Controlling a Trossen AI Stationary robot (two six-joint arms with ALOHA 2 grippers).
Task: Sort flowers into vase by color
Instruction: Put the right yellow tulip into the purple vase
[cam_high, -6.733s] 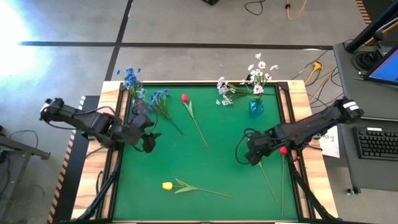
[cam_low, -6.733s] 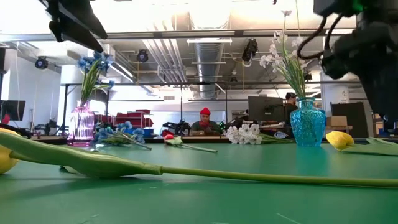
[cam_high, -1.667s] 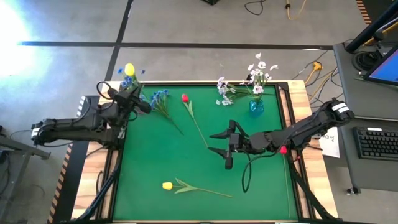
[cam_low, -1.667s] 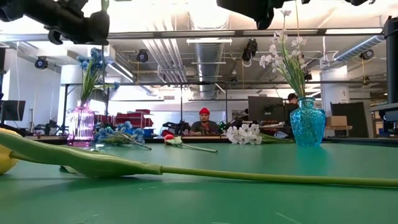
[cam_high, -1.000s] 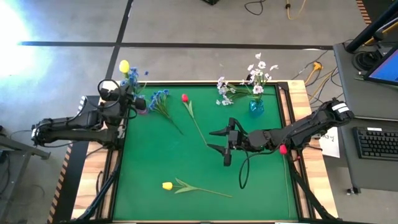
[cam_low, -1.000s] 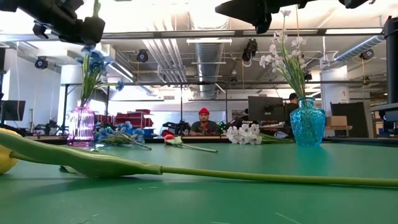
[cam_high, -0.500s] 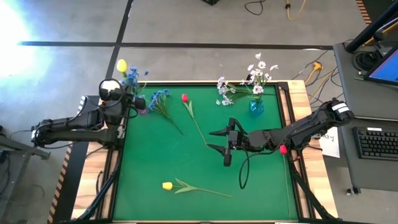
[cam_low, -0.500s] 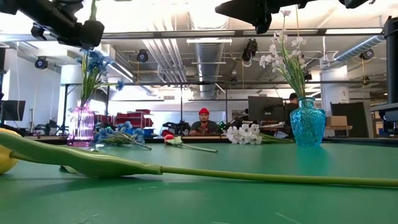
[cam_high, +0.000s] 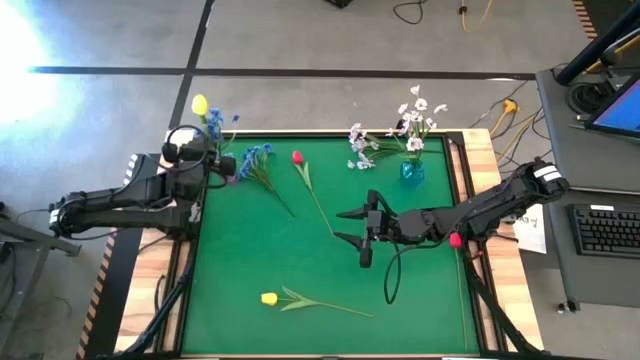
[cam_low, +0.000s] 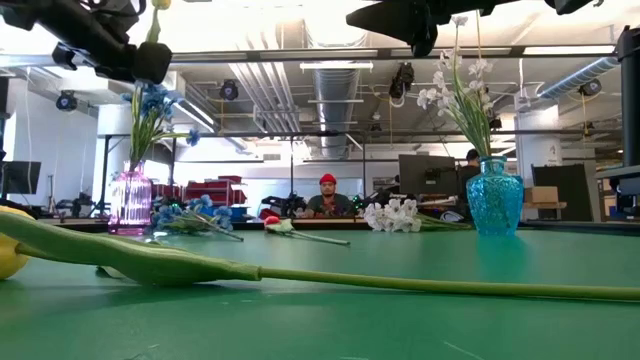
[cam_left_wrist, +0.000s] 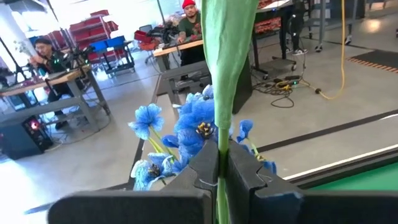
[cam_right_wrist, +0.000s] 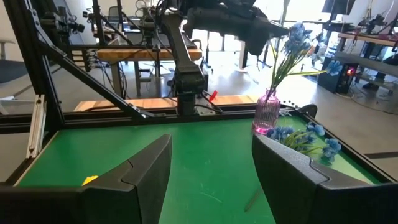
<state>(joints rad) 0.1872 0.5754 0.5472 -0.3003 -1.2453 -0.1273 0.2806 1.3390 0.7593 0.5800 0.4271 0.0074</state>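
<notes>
My left gripper (cam_high: 210, 162) hovers at the table's far left corner over the pink vase (cam_low: 131, 200), which holds blue flowers (cam_low: 150, 105). It is shut on a yellow tulip (cam_high: 199, 104), whose bloom stands above it. My right gripper (cam_high: 347, 227) hangs open over the middle of the green table, nothing between its fingers. On the table lie a loose blue cluster (cam_high: 258, 155), a red tulip (cam_high: 297, 157), white sprays (cam_high: 360, 150) and a second yellow tulip (cam_high: 270, 298). A teal vase (cam_high: 411, 171) holds white blossoms (cam_high: 418, 112). My left gripper pinches the yellow tulip's green stem (cam_left_wrist: 221, 146) between its two fingers (cam_left_wrist: 202, 165), below the long leaf. The fingers come about level and lie across the stem. The tulip is lifted clear and stands roughly upright, bloom on top; its lower end is hidden by the gripper.
A red tulip (cam_high: 456, 240) lies under my right arm near the table's right edge. A wooden rim (cam_high: 480, 140) frames the green mat. People sit at desks in the room beyond the far edge (cam_low: 329, 195). Bare mat lies between the loose flowers.
My left gripper has moved over the pink vase and now holds the yellow tulip, whose bloom now shows at the top of the low view.
</notes>
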